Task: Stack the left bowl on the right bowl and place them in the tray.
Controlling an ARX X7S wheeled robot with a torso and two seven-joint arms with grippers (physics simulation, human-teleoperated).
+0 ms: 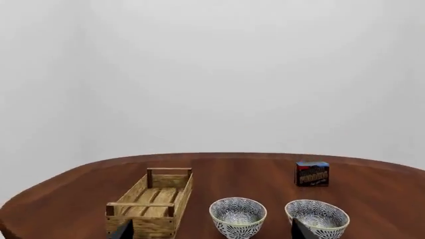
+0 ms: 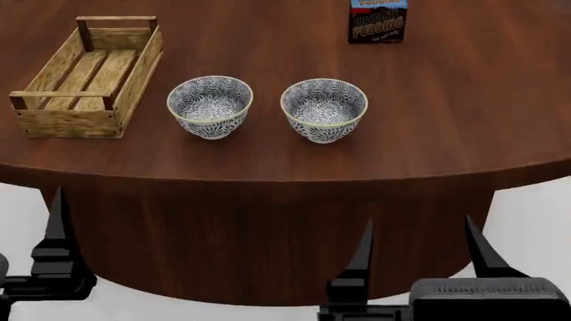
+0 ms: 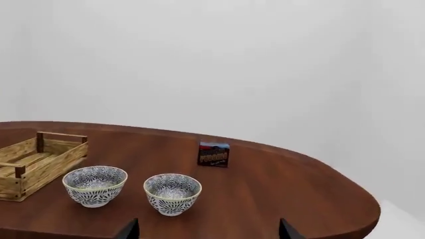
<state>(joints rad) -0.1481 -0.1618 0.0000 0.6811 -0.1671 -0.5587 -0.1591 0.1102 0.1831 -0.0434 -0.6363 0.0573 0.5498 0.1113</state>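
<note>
- 2 patterned bowls sit side by side, close but not touching, on a round dark wooden surface (image 2: 446, 120). Neither is stacked, so the task looks unstarted.
- The left bowl (image 2: 210, 105) stands ahead of the left hand (image 2: 59, 221), offset toward the other hand. The right bowl (image 2: 324, 110) stands ahead of the right hand (image 2: 415, 244), just to its inner side.
- The tray (image 2: 67, 122), a long slatted wooden crate, lies empty beside the left bowl, directly ahead of the left hand. This probably suits a short carry once the bowls are stacked.
- Both hands hover below and short of the surface edge, well apart from everything. The right hand's fingers are spread with nothing between them.
- In the head view only 1 left finger shows; the left wrist view shows 2 dark tips wide apart, so that hand is also spread.
- A pudding box (image 2: 378, 21) stands beyond the right bowl, its top cut off by the frame.
</note>
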